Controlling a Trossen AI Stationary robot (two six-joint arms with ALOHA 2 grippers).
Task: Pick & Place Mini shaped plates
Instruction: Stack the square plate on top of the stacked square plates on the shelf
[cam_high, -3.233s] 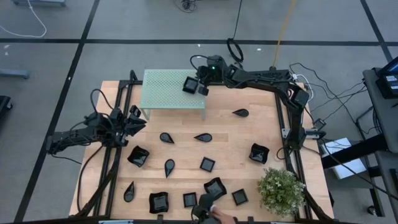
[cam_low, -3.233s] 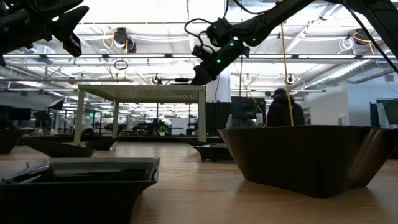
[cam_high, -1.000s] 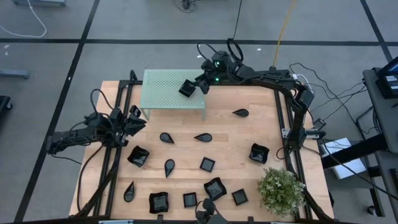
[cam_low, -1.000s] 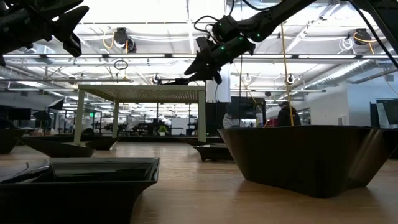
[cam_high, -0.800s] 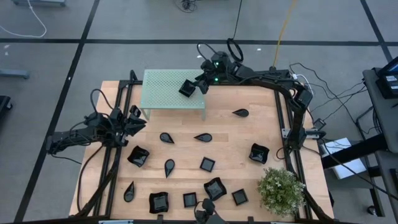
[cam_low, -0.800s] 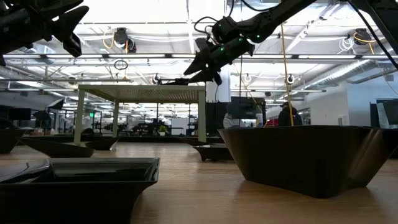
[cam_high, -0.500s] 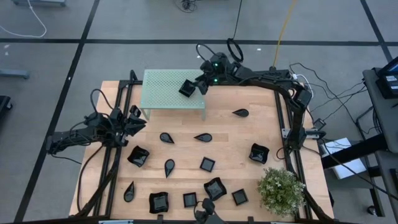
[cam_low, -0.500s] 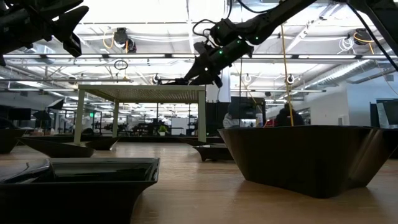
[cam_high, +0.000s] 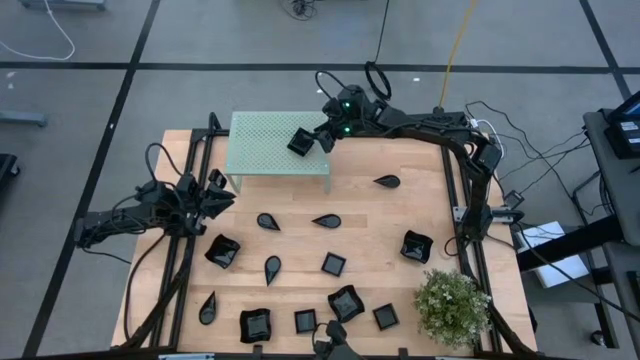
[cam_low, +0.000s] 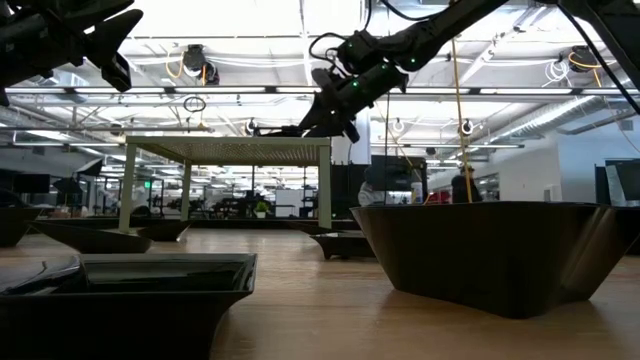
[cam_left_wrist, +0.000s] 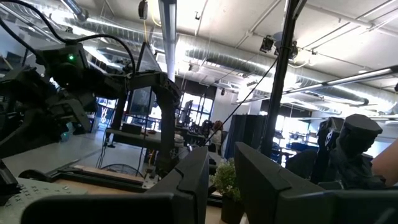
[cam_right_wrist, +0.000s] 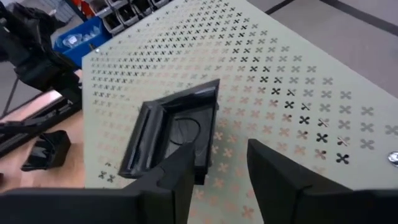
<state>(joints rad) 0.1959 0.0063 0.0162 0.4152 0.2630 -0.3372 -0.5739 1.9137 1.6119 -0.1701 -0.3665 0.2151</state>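
Observation:
A square black mini plate (cam_right_wrist: 174, 134) lies on the green perforated platform (cam_high: 262, 145), near its right end (cam_high: 300, 142). My right gripper (cam_right_wrist: 219, 155) hovers open just above it, and one finger stands at the plate's near corner. Other mini plates are scattered on the wooden table: teardrop ones (cam_high: 387, 181) (cam_high: 326, 221), square ones (cam_high: 333, 264), and wavy-rimmed ones (cam_high: 415, 245). My left gripper (cam_high: 222, 190) waits at the table's left edge, raised and open, with nothing between its fingers (cam_left_wrist: 193, 171). My right gripper comes slanting down from the table's right. One fingertip (cam_right_wrist: 181, 163) stands right at the plate's near corner (cam_right_wrist: 204, 167). I cannot tell whether it touches. The plate rests on the platform and is not between the fingers.
A small potted plant (cam_high: 452, 305) stands at the table's near right corner. More plates crowd the near edge (cam_high: 256, 324) (cam_high: 345, 302). The platform stands on legs (cam_low: 325, 195) at the far left. A person (cam_low: 465, 185) shows in the room beyond.

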